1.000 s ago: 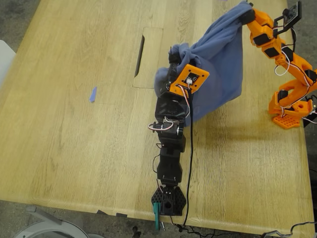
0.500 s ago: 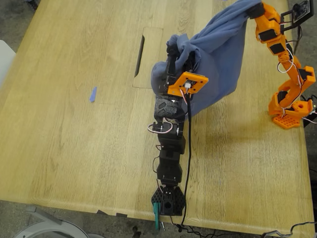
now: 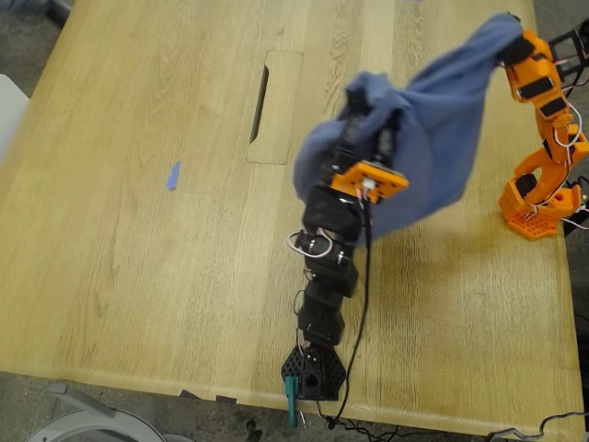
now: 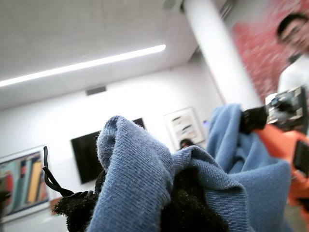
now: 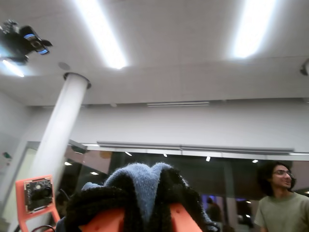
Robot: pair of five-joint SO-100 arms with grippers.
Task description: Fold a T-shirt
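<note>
The periwinkle-blue T-shirt hangs bunched in the air between the two arms, above the table. My first gripper, on the black arm, is shut on one bunched edge of the T-shirt, near the middle of the exterior view. My second gripper, on the orange arm, is shut on another part of the T-shirt, high at the exterior view's right. The cloth sags between the two holds and the jaws of both show in part. No print shows on the shirt.
The wooden table has a rectangular cut-out panel with a dark slot. A small blue tape scrap lies toward the exterior view's left. The orange arm's base stands near the exterior view's right edge. A person stands beyond.
Both grippers have carried the T-shirt toward the exterior view's right. The black arm now leans that way, and the hanging cloth has shifted with them.
</note>
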